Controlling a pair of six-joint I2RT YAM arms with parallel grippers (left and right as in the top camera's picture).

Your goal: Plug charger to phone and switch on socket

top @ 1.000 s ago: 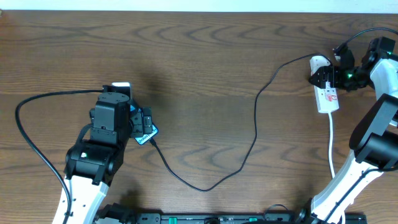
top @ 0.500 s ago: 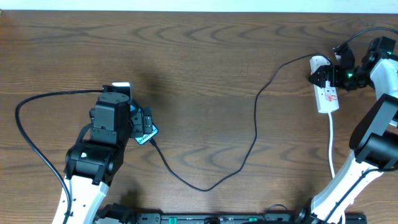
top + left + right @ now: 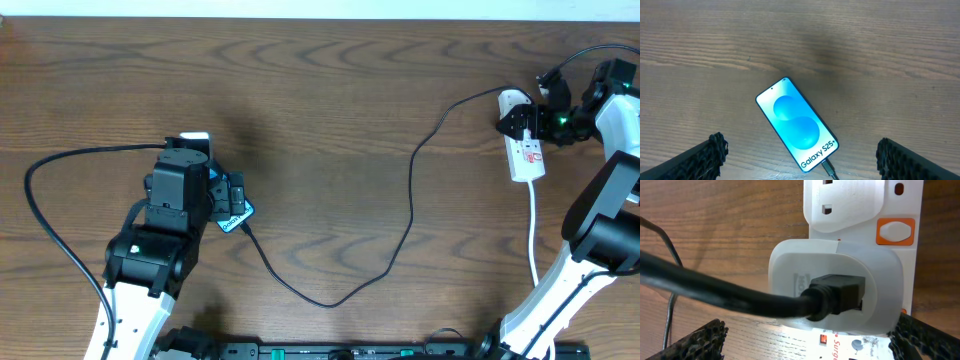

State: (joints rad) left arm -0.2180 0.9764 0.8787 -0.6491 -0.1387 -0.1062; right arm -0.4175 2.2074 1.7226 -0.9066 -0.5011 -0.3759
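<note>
The phone (image 3: 796, 122) lies flat on the wood table with its blue "Galaxy S25+" screen lit. The charger connector (image 3: 827, 168) sits in its bottom edge. My left gripper (image 3: 801, 149) hovers above the phone, open and empty; in the overhead view the gripper (image 3: 232, 205) hides most of the phone (image 3: 243, 213). The charger cable (image 3: 410, 200) loops across the table to a white adapter (image 3: 835, 285) plugged into the socket (image 3: 528, 158). My right gripper (image 3: 810, 342) is open, its fingers either side of the adapter and socket (image 3: 862, 200). An orange switch (image 3: 896, 230) shows beside the adapter.
A small orange-red pin slot shows on the socket below the adapter. The socket's white cord (image 3: 534, 240) runs toward the front edge by the right arm base. A thick black arm cable (image 3: 45, 230) arcs left of the left arm.
</note>
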